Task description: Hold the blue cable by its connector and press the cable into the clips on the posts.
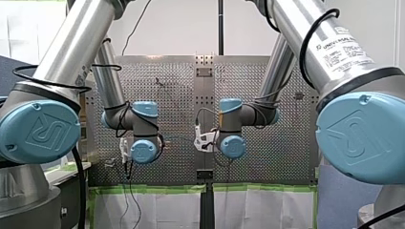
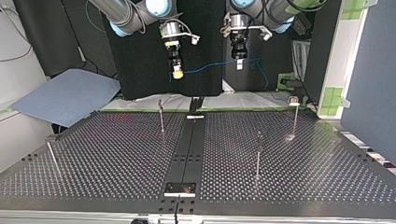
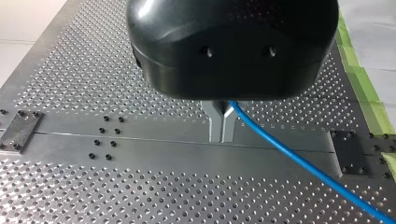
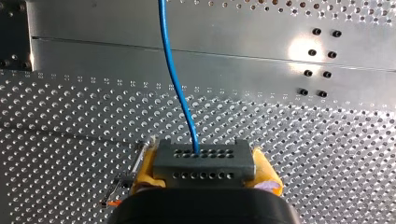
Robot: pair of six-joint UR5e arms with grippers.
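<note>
- The blue cable (image 2: 210, 66) hangs in the air between the two grippers, above the counter (image 2: 116, 154). In the top view it sags slightly and loops beyond my left gripper.
- One end of it enters a grey connector (image 4: 203, 164) with rows of small holes.
- My right gripper (image 2: 177, 71) pinches that connector between its yellow pads (image 4: 145, 168).
- My left gripper (image 3: 222, 125) has its metal fingers (image 3: 215, 123) pressed together on the cable, which trails away from them over the counter.
- Thin posts (image 2: 161, 116) stand upright on the perforated counter, well apart from the cable.
- A blue cloth (image 2: 65, 95) lies beyond the counter at the top view's left.
</note>
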